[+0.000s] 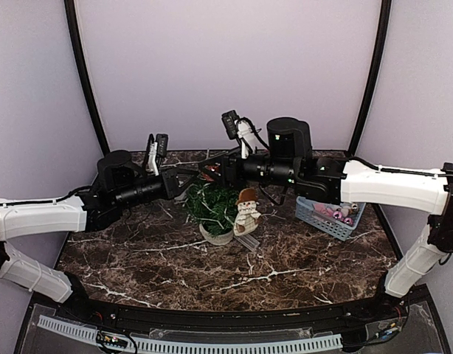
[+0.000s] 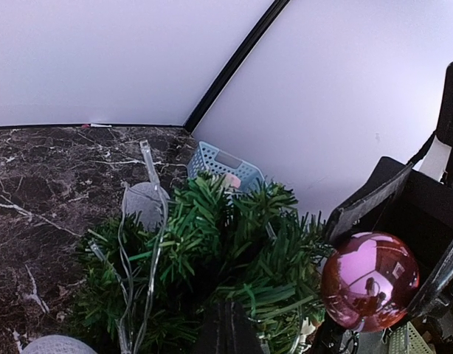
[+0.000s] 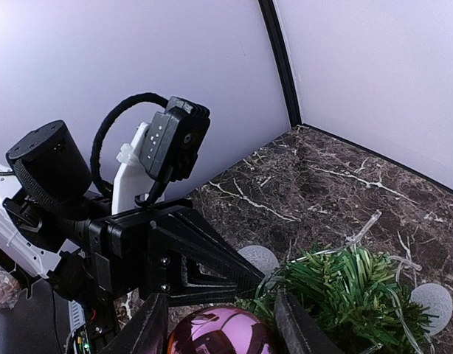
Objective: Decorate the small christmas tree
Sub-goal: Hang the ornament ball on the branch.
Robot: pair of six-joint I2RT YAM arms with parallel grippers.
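Right claw (image 3: 223, 328) is clamped on a glossy pink round bauble (image 2: 369, 280), one finger on either side of it. It hangs just beside the crown of the small christmas tree (image 1: 212, 203), a bushy dark-green artificial fir standing upright in a pale round pot (image 1: 217, 236). Left claw (image 2: 225, 328) is pinched closed, its tip pushed into the foliage from the tree's opposite side. I cannot tell whether it nips a twig or the clear light string with frosted white globes (image 2: 142, 199) draped over the branches.

From the bauble, the nearest needles lie sideways and a little lower, and the tree's long axis is vertical. The ornament would therefore meet the upper branches side-on rather than from above, probably with a short push by the right arm. A small snowman figure (image 1: 246, 210) hangs on the side of the tree. A blue plastic basket (image 1: 326, 215) of further ornaments sits beyond the snowman, well apart from the tree.
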